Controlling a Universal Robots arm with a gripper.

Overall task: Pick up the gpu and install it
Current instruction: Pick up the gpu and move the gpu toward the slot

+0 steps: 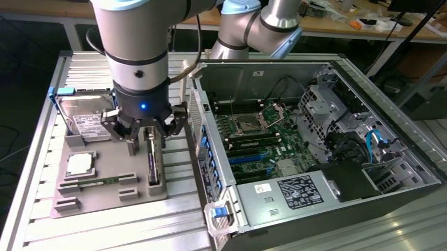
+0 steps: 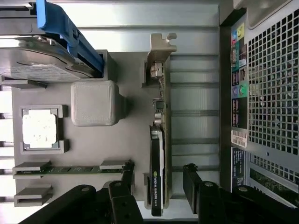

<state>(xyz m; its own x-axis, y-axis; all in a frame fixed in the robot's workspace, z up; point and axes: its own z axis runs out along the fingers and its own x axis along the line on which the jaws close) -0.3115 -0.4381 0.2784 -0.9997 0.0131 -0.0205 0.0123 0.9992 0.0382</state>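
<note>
The gpu point(image 1: 154, 163) stands on its edge in a slot at the side of the grey holder tray point(image 1: 104, 201) nearest the computer. In the wrist view the gpu point(image 2: 158, 140) is a thin dark card with a silver bracket point(image 2: 161, 46) at its far end. My gripper point(image 1: 148, 135) hangs just above the card, open. In the wrist view the gripper point(image 2: 160, 184) has one black finger point(image 2: 125, 186) on each side of the card's near end, apart from it. Nothing is held.
The tray point(image 2: 126, 140) also carries a silver hard drive point(image 1: 87, 117) with a blue bracket, a processor point(image 1: 80, 163) and a green memory stick point(image 1: 98, 182). The open computer case point(image 1: 314, 130) lies at the exterior view's right, motherboard point(image 1: 258, 141) exposed, its wall close beside the gpu.
</note>
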